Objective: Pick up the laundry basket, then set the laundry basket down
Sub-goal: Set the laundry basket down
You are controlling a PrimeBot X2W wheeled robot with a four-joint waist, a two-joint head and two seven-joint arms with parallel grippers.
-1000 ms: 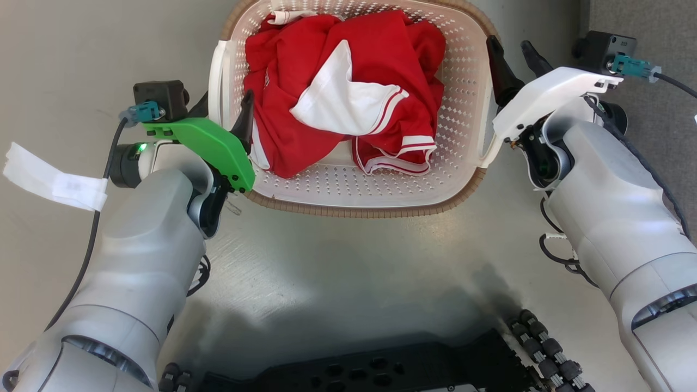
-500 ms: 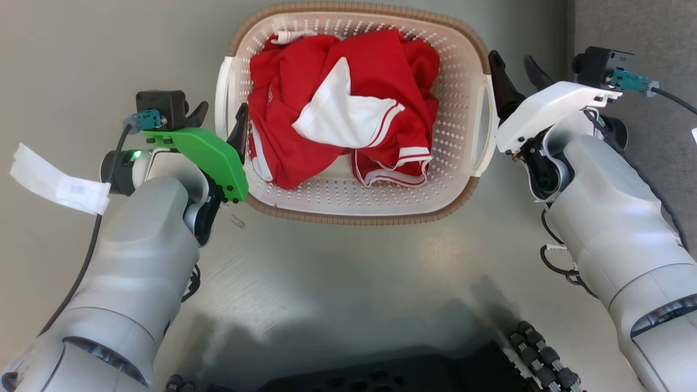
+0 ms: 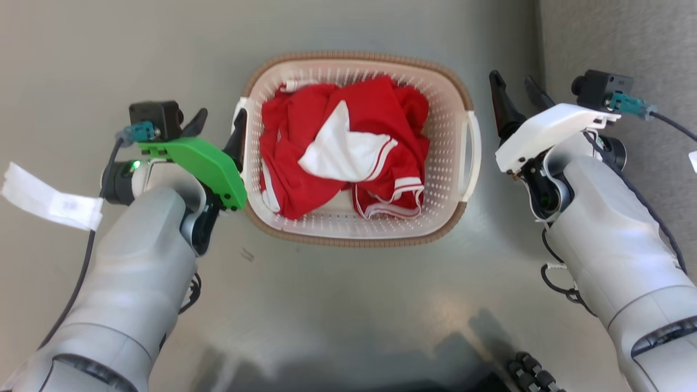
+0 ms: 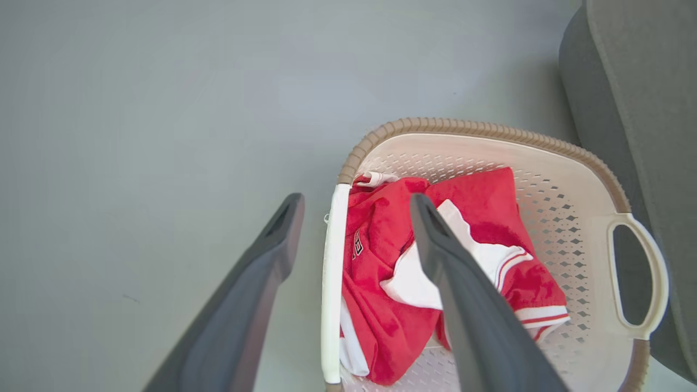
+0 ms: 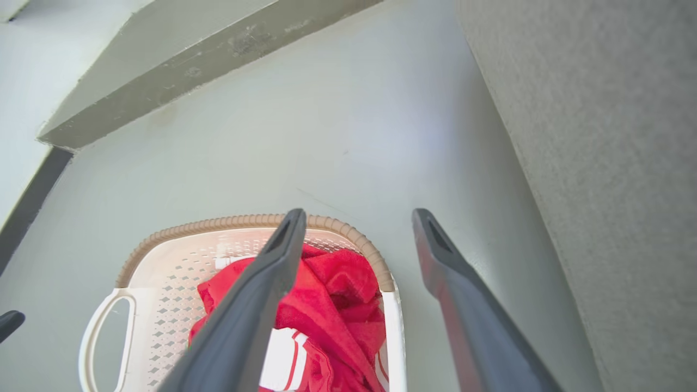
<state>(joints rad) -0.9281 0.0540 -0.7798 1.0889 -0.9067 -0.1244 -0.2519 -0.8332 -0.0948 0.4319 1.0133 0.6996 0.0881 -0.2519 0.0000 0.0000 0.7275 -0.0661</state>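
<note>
The laundry basket [image 3: 354,240] rests on the grey floor, cream-white and perforated, with a brown rim and a crumpled red and white garment [image 3: 337,147] inside. My left gripper [image 3: 218,126] is open at the basket's left handle [image 4: 328,272]. In the left wrist view that handle lies between the two spread fingers of the left gripper [image 4: 356,200], unclamped. My right gripper [image 3: 510,80] is open a little to the right of the right handle [image 3: 472,152], apart from it. From the right wrist, the right gripper [image 5: 359,213] hangs beside the laundry basket [image 5: 218,223] near its rim.
Grey upholstered furniture [image 3: 615,32] stands close on the right, beside my right arm. A white paper tag [image 3: 49,196] hangs from my left arm's cable. My dark base [image 3: 528,370] shows at the bottom edge. A wall foot [image 5: 190,60] runs beyond the basket.
The camera has moved, so the basket looks smaller and lower. My left finger has come out from inside the basket wall to its handle. The right gripper's gap from its handle has widened.
</note>
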